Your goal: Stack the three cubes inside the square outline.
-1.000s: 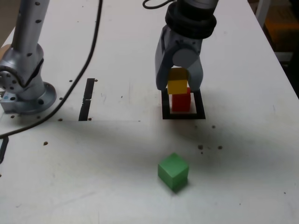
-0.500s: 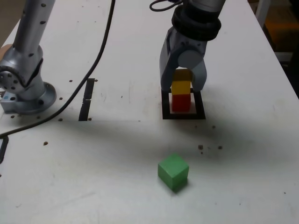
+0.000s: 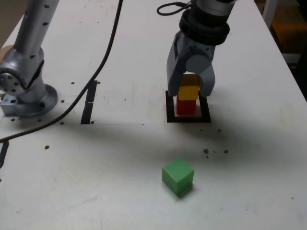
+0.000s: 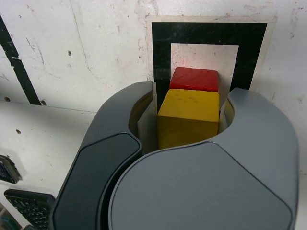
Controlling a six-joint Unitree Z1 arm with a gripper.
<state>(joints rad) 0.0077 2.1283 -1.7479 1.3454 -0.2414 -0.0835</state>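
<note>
red cube (image 3: 186,106), yellow cube (image 3: 188,92), green cube (image 3: 178,176)

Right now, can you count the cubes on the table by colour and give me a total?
Red cube: 1, inside the square outline.
Yellow cube: 1, on top of the red one, between the gripper fingers.
Green cube: 1, alone on the table, nearer the camera in the exterior view.
Total: 3 cubes.

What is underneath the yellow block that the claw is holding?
The red cube sits directly under the yellow cube, inside the square outline. The claw grips the yellow one. Whether the two cubes actually touch is hidden.
</note>
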